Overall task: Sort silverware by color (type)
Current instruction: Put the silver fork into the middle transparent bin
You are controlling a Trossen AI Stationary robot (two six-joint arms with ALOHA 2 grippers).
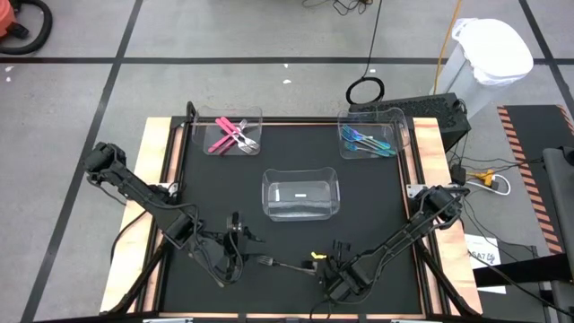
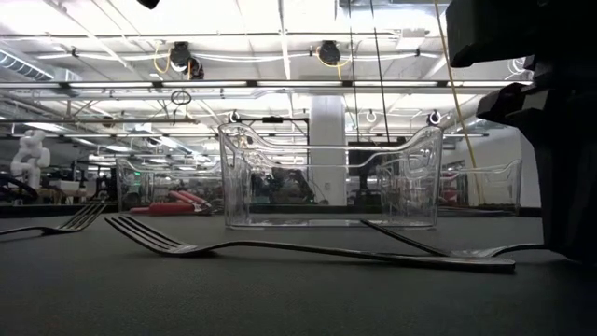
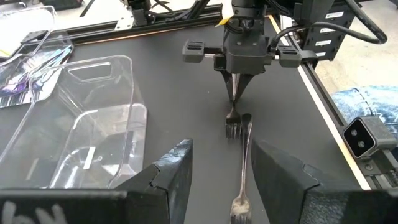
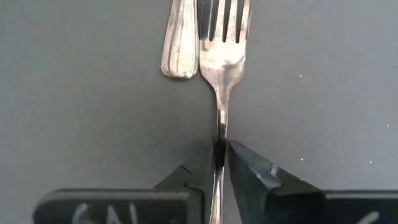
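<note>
- Black table mat (image 1: 296, 152) with a wooden edge, grey tiled floor all round.
- Far left of mat: pink-handled silverware (image 1: 231, 136), already lying in a clear bin.
- Near edge, left: left gripper (image 3: 217, 152) low over the mat, fingers well apart, gripping nothing; best left waiting there, out of the lift path.
- Just beside it: second grey fork (image 3: 244, 155) flat on the mat, its handle end touching or almost touching the head of the grey fork (image 4: 222, 56).
- Centre: empty clear bin (image 1: 300, 213), by judgement the place for plain metal pieces.
- Near edge, right of centre: right gripper (image 4: 219, 155) pinched tight on the thin neck of the grey fork, tines pointing away from the fingers.
- To do this lift well: raise straight up first, so as not to drag the neighbouring handle along; keep the pinch firm, since a thin, smooth shank may swivel; carry tines-level over the centre bin's wall and let go low inside.
- Far right of mat: blue-teal silverware (image 1: 366, 141) in its own clear bin.
- Writing: white hand-drawn marks on both grippers' bodies, not legible; white label in the centre bin and stickers on the right arm, too small to read.
</note>
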